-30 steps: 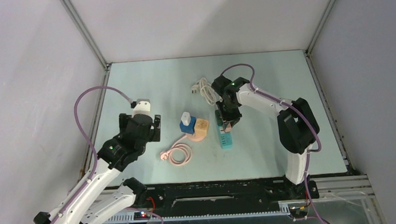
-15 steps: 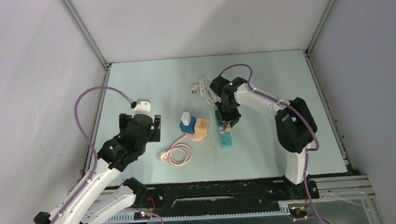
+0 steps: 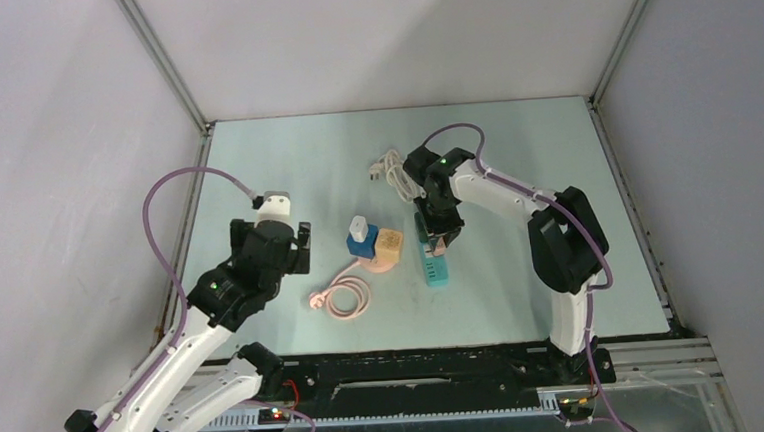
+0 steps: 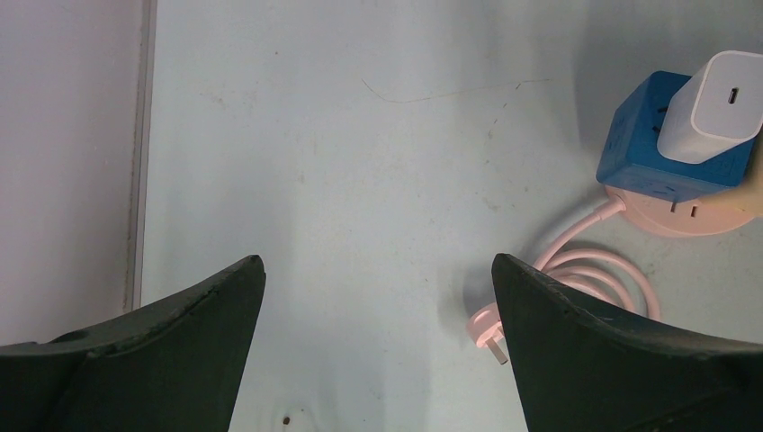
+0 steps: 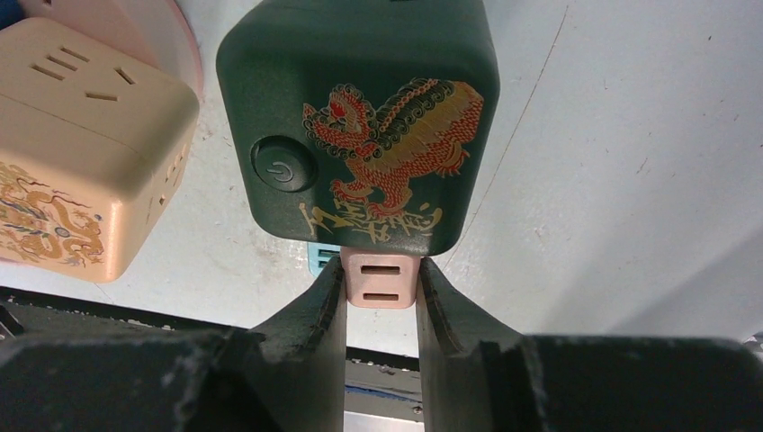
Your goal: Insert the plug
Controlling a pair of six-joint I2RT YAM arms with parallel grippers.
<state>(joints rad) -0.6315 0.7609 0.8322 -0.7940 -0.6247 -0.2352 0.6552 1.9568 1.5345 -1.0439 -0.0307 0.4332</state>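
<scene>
Pink and small, the plug (image 5: 381, 280) sits pinched between the two dark fingers (image 5: 322, 306) of the right gripper (image 5: 381, 273), which is closed narrowly on its sides. Two short slots show on the plug's face towards the wrist camera. Its far end butts against the near side of a dark green socket cube (image 5: 360, 117), which carries a red and gold dragon print and a round power button. Whether the plug's pins are inside the cube cannot be seen. A sliver of teal shows just under the cube, beside the plug.

From the overhead camera, the right gripper (image 3: 440, 234) points down at the middle of the table (image 3: 515, 168), over the far end of a teal power strip (image 3: 434, 270); the arm only partly hides the plug and the green cube in this view. Just to its left is a beige socket cube (image 3: 390, 242) on a pink round base (image 3: 381, 263), then a blue socket cube (image 3: 359, 245) with a white charger (image 3: 360, 227) plugged into its top. A pink cable (image 3: 344, 298) lies coiled in front of them, and a white cable (image 3: 396, 170) lies bundled farther back.

The left gripper (image 4: 376, 270) hovers over bare table to the left, its jaws spread wide and holding nothing, well apart from the plug.
</scene>
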